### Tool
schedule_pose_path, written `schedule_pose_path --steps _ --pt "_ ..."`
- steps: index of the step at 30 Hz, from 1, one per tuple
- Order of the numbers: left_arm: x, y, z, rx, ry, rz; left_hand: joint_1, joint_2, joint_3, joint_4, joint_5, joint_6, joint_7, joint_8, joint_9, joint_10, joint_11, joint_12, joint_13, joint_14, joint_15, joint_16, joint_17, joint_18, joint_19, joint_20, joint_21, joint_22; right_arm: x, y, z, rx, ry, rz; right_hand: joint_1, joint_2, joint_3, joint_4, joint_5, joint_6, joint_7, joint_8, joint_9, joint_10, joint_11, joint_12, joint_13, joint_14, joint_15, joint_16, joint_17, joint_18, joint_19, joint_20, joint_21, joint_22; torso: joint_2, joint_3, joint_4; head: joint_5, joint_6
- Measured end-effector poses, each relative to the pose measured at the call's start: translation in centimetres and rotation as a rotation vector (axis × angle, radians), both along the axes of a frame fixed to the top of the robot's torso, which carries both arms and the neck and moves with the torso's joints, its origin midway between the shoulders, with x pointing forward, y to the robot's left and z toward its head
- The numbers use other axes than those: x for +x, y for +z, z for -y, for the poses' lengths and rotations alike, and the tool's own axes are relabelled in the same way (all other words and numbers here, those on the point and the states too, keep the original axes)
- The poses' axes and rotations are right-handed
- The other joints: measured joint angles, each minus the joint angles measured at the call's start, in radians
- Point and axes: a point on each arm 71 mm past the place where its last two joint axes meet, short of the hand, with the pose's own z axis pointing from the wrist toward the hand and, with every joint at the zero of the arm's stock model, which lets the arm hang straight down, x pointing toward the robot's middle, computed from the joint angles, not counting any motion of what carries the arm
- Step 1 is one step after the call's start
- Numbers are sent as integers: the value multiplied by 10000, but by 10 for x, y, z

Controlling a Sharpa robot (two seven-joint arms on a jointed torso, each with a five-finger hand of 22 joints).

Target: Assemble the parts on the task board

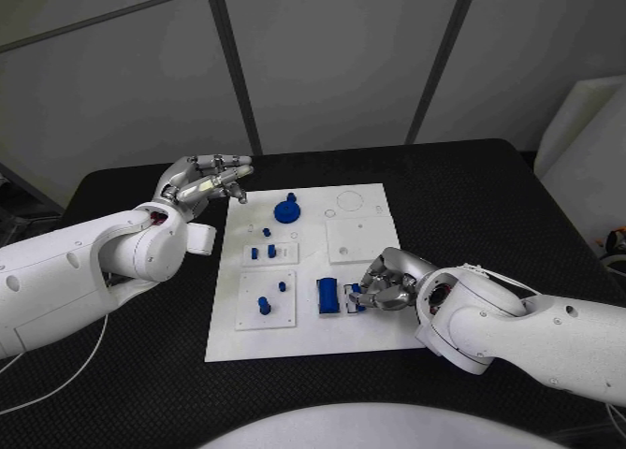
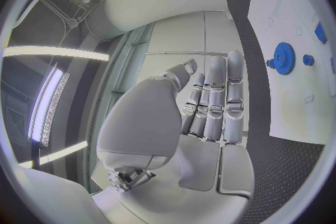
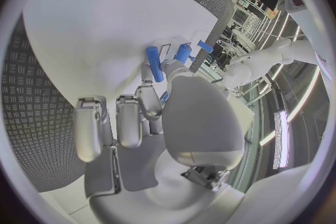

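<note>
My right hand (image 1: 382, 283): fingers curled onto a small blue part (image 1: 353, 299) (grip unclear)
My left hand (image 1: 205, 183): empty, fingers extended
Part: likely light, stiff, slippery; pinch its sides

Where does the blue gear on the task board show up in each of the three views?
Head view: the blue gear sits at the far left part of the task board, just beyond the left hand.
Left wrist view: the gear lies on the board, past the fingers.
Right wrist view: I cannot find it there.
Shared landmark: the white board itself.
</note>
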Motion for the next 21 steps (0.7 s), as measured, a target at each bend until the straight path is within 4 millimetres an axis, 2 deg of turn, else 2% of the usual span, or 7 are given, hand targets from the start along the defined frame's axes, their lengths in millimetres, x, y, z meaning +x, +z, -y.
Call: schedule_pose_path --steps 8,21 --pt "0 0 0 3 6 0 0 0 0 0 0 0 0 0 0 0 0 0 0 0 0 0 0 0 0 0 0 0 1 -2 -3 23 96 -270 -424 136 -249 1 2 110 -105 120 119 190 -62 319 260 0 -73 65 -1 0 1 -73 0 0 -11 4 -3 2 -18" --pt "0 0 -1 9 17 -6 0 0 0 0 0 0 0 0 0 -21 21 32 -2 0 0 38 -6 1 0 0 0 0 0 -3 -5 44 142 -314 -499 210 -332 -22 87 160 -153 198 183 270 -122 501 395 -35 -107 79 -2 1 1 -72 37 0 -13 11 -10 2 -12"
